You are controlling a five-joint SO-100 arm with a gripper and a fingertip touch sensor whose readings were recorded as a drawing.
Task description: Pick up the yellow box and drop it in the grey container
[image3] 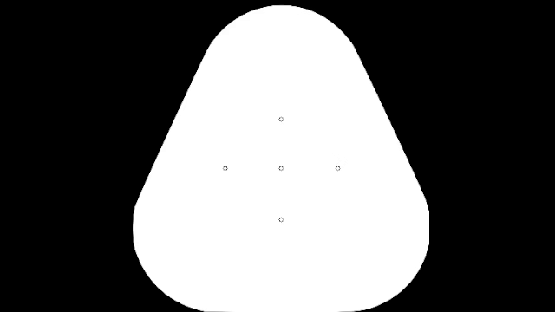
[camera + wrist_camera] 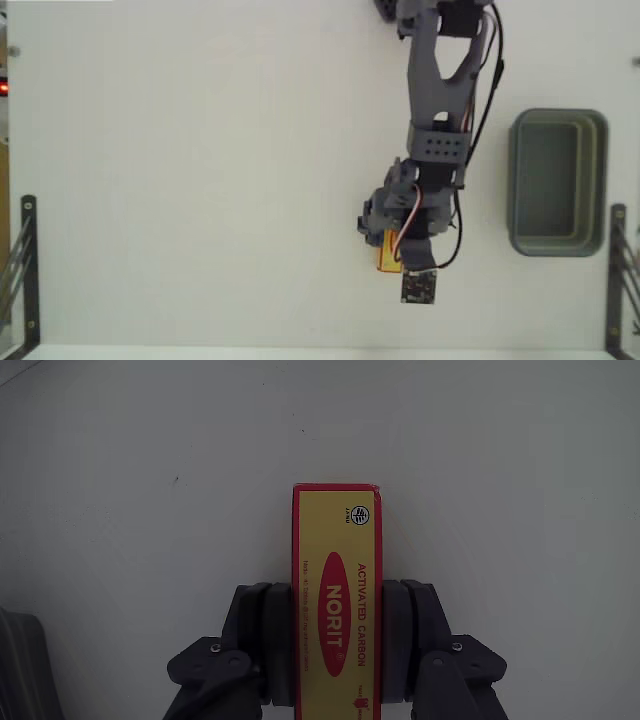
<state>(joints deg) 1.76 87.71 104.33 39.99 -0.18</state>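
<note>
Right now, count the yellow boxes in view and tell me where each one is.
1. The yellow box sits between the gripper fingers in the wrist view; the fixed view shows it mostly hidden under the arm, left of the grey container.

yellow box pinched between claw fingers, grey container well apart

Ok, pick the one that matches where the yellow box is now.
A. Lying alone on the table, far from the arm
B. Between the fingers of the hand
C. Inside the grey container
B: in the wrist view the hand has its fingers pressed against both long sides of the yellow box, while the grey container holds nothing.
</note>
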